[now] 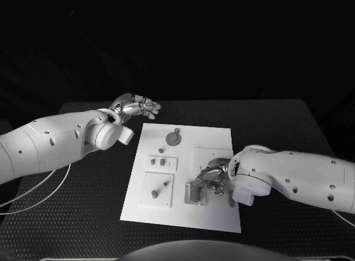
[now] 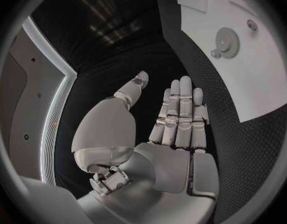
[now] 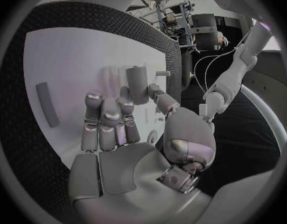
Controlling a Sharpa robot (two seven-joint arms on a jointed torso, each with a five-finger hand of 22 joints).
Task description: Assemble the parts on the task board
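The right hand (image 1: 213, 179) is held low over the board (image 1: 216, 138), fingers curled toward a part (image 3: 136, 84) though a grip cannot be told, while the left hand (image 1: 136, 105) is kept open and clear beyond its far corner.

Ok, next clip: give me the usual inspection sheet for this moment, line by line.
Surface: black table, textured top.
Job's things: white task board mid-table; gear near its far edge; small parts in a recess left of centre; cylindrical part standing by the right hand's fingertips.
Clutter: nothing seen.
Hands: left hand raised beyond the board's far left corner, holding nothing, fingers straight; right hand low over the board's right side, grip unclear.
Cables: white cables loop under the left arm.
Surroundings: dark.
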